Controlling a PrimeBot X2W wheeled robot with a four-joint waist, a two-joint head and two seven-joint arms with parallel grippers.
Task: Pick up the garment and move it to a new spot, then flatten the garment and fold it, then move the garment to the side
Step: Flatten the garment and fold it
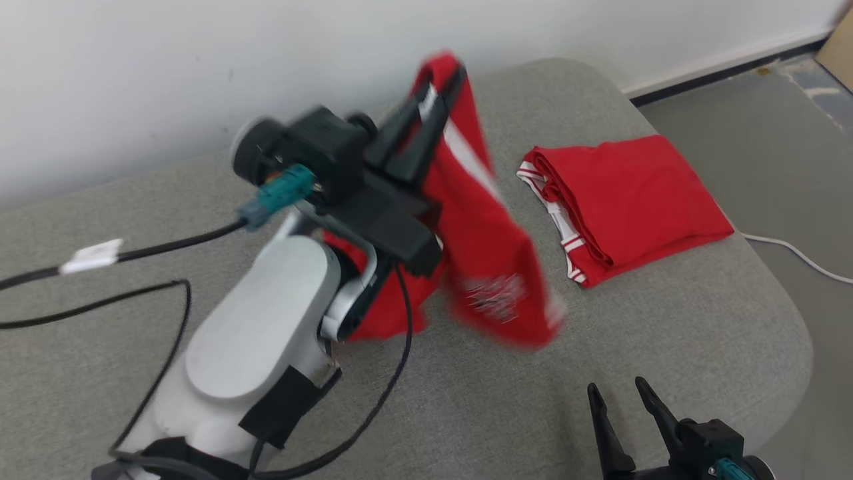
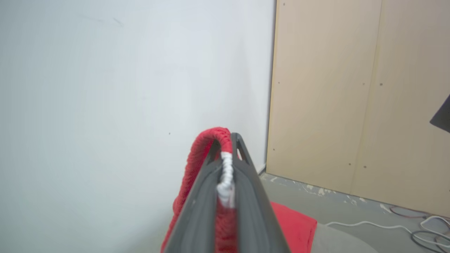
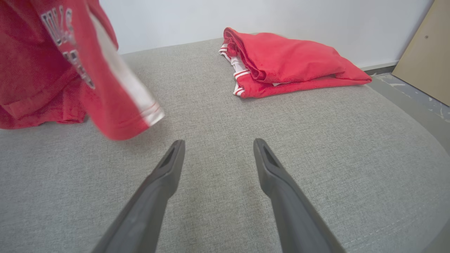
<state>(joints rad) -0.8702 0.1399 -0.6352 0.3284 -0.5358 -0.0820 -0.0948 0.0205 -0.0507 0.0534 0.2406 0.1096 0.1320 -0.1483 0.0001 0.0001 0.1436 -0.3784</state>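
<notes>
There are two red garments and two grippers. The left gripper (image 1: pixel 450 75) is clamped tight on a red-and-white edge of one garment (image 1: pixel 490 253), pinched between its fingers right up to the tips. The cloth hangs below the gripper, blurred, and its lowest fold seems to rest on the grey cushion (image 1: pixel 666 333). The right gripper (image 1: pixel 618 389) has its fingers spread wide, holding nothing, low over the cushion. The folded garment (image 1: pixel 633 193) lies ahead of the right gripper, apart from the hanging one.
</notes>
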